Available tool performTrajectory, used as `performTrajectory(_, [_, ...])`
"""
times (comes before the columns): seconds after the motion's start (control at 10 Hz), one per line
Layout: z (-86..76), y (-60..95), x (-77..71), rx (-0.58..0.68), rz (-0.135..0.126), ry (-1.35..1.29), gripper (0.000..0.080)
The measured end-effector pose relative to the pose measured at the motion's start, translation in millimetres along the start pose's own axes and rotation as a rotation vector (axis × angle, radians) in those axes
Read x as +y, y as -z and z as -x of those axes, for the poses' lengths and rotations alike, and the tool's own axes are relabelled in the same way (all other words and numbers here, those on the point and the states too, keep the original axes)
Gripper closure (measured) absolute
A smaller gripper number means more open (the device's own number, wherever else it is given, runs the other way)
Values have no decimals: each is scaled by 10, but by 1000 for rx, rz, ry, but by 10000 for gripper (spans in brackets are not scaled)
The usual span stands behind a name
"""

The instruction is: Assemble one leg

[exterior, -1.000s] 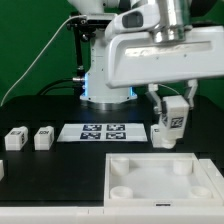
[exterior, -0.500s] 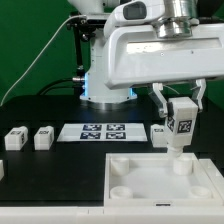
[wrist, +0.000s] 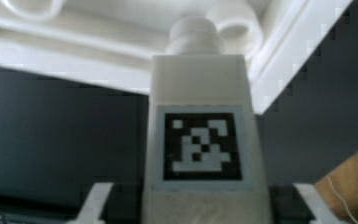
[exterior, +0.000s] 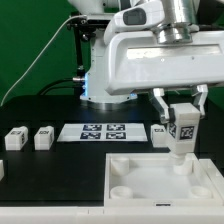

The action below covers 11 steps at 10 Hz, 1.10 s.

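tool (exterior: 181, 118) clamped on leg (exterior: 180, 140); leg upright between fingers, above panel (exterior: 150, 180) socket.

A black bench (exterior: 50, 185) fills the lower half of the exterior view, with a green curtain (exterior: 30, 40) behind it at 10 o'clock. The marker board (exterior: 103, 132), flat and white with four black square tags, lies near the centre. At 9 o'clock from it, close by, two small white blocks (exterior: 15, 139) (exterior: 43, 137) stand side by side. At 5 o'clock from the marker board, near it, lies a large white square panel (exterior: 150, 178) with round sockets at its corners.
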<state>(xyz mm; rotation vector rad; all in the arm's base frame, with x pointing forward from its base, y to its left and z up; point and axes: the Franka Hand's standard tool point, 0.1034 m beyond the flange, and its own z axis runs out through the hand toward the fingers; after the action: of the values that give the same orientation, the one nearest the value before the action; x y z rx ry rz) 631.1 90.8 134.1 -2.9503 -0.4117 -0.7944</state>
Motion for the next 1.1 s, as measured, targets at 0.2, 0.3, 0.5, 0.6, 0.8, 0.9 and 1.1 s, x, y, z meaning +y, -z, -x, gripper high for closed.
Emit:
performTrajectory(0.2, [-58, -99, 26, 5, -1, -2, 506])
performTrajectory(0.3, [-37, -141, 29, 6, -1, -3, 506])
performTrajectory(0.5, [58, -281, -159, 3, -15, -37, 506])
performTrajectory(0.6, [71, -299, -218, -1, -19, -29, 506])
performTrajectory(0.8, [94, -317, -207, -5, -19, -29, 506])
performTrajectory(0.9, [113, -336, -220, -9, -20, -28, 506])
performTrajectory(1.1, [175, -392, -234, -18, -23, -29, 506])
